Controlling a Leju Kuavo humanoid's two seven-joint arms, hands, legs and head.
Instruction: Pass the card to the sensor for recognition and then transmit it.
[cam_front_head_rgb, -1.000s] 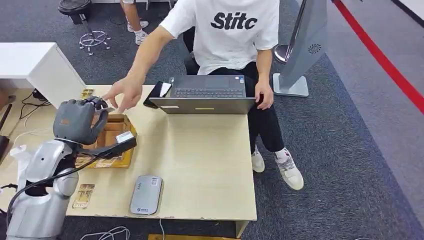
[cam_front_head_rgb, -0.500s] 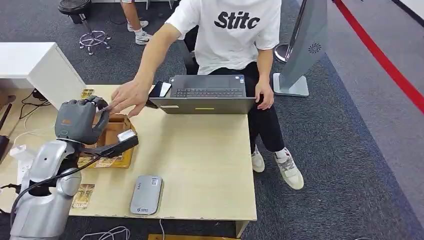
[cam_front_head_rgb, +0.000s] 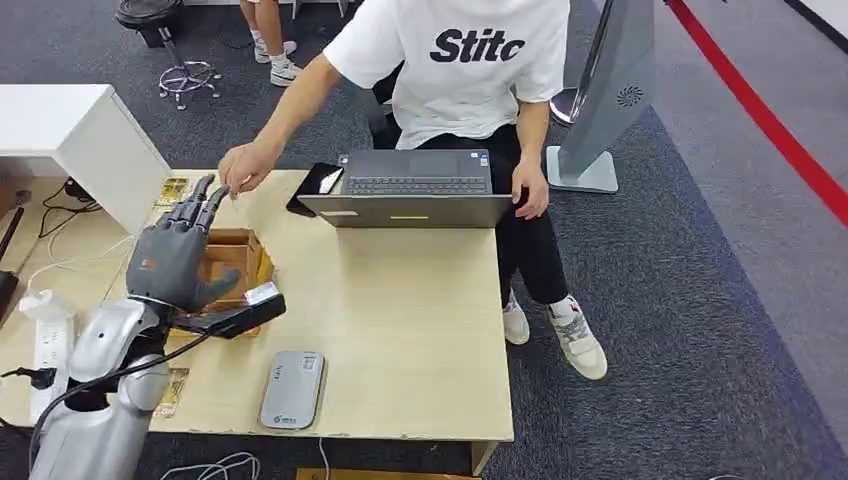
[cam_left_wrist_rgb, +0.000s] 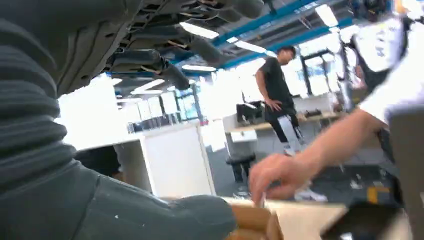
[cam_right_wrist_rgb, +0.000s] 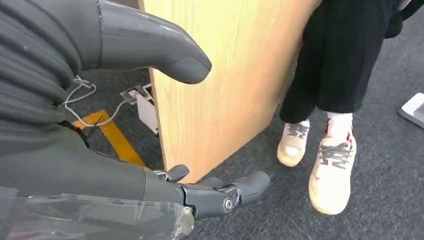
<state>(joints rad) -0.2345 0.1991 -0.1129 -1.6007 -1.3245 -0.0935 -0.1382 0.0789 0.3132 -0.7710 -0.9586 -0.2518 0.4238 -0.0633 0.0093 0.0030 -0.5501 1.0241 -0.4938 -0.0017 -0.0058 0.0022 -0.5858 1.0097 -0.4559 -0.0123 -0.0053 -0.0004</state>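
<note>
Left hand raised over the table, palm down, fingers stretched straight and spread toward the person's hand. Nothing held in it. In the left wrist view the thumb and dark fingers also stand apart with nothing between them.

Right hand hangs beside the table's side panel, near the floor. Thumb and fingers apart, nothing held.

Card: the person's hand sits pinched just past the robot's fingertips, at the far left corner of the table. Whether a card is in that pinch is too small to tell. Other cards lie in the cardboard box below the left hand, and one more on the table near the front edge.

Sensor: grey reader lies flat on the table near the front edge, well apart from the left hand.

Judgement: the handover step looks finished or just finishing; the left hand is free.

Risks from here:
- If the hand drops from this height, its fingers could catch the box wall and drag or tip the box.
- The black wrist-mounted part hangs just over the box's near edge; a sweep toward the reader could knock it.
- The person's arm is close. A quick lift or a reach forward could strike it.
- Laptop and phone lie beside the handover spot; a wide swing could push them.
</note>
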